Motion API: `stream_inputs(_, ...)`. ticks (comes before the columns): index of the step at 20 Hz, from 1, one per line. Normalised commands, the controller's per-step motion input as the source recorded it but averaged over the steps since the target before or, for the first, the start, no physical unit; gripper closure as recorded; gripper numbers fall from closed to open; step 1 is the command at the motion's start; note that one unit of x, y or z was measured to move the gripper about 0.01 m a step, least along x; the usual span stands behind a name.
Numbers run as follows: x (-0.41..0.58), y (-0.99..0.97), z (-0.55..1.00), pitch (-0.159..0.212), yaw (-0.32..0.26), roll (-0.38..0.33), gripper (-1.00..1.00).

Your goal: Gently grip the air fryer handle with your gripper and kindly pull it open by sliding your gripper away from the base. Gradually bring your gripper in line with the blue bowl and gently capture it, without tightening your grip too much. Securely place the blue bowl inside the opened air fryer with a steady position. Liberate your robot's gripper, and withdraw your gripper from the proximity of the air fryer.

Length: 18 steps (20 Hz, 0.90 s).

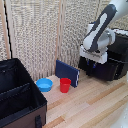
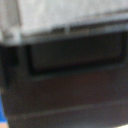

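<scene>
— Across the lower left of the exterior view, what is that big dark thing?

— Open black fabric case [image 1: 17, 92], the largest item there. Next in size is the air fryer [image 1: 112, 62] at the right edge, mid-height: a boxy matte-black appliance on the wooden table [image 1: 90, 107]. The white arm [image 1: 100, 30] comes down from the upper right and crosses in front of it.

— And the gripper?

— The gripper [image 1: 92, 64] hangs at the fryer's front, towards the exterior view's left side of it. Its dark fingers are small and blurred against the black body, but they are partly apart; I cannot tell whether they touch anything.

— Smaller things?

— A dark-blue flat panel [image 1: 67, 72] leans near the centre. Just in front of it stands a red cup [image 1: 65, 85], and to the cup's left lies the blue bowl [image 1: 44, 84], small, shallow, round, bright blue, upright on the table. It sits lower left of the gripper and well apart from it.

— Does the wrist view add anything?

— It fills with the fryer's black front [image 2: 65, 95] at close range, very blurred, with a rectangular recess [image 2: 75, 57] across the middle. I cannot make out the handle in either view. The bowl, cup and case appear only in the exterior view.
</scene>
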Motion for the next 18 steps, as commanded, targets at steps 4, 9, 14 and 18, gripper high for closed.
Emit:
stream_inputs(4, 0.306, 0.53, -0.18, -0.054, -0.148, -0.004, 1.00)
stream_inputs(9, 0.302, 0.34, -0.10, -0.015, -0.109, 0.000, 1.00)
stream_inputs(14, 0.107, 0.22, -0.09, 0.003, -0.054, -0.027, -1.00)
stream_inputs(18, -0.036, 0.12, 0.07, 0.000, -0.065, -0.020, -1.00)
